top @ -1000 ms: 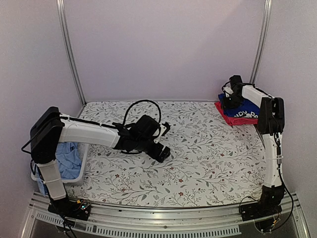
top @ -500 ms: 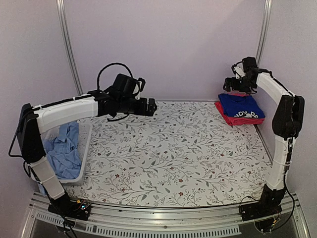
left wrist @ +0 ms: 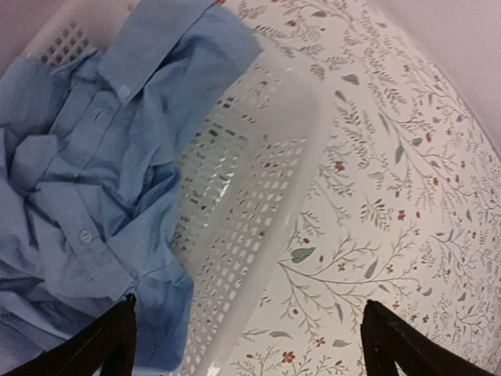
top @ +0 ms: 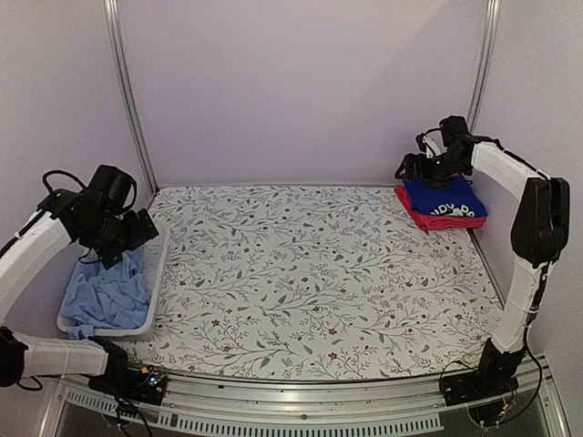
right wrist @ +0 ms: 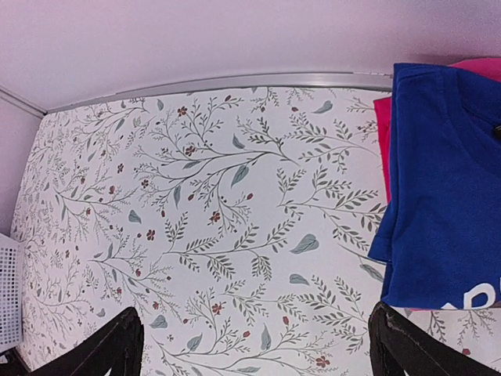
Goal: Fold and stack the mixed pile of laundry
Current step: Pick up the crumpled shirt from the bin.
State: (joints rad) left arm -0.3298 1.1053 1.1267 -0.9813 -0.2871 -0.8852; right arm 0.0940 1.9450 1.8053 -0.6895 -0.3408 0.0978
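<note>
While inside white basket (left wrist: 254,200), light-blue shirt (left wrist: 86,196).

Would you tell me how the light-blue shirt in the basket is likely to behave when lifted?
Probably floppy: the light-blue shirt lies crumpled in soft folds. It would likely drape and trail, since part spills over the rim of the white basket.

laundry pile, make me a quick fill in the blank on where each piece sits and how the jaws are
The light-blue shirt lies crumpled inside the white ____.
The royal-blue shirt lies folded on top of the ____ garment.
The left gripper and the right gripper both have their jaws ____.
Missing words: basket, red-pink, open.
</note>
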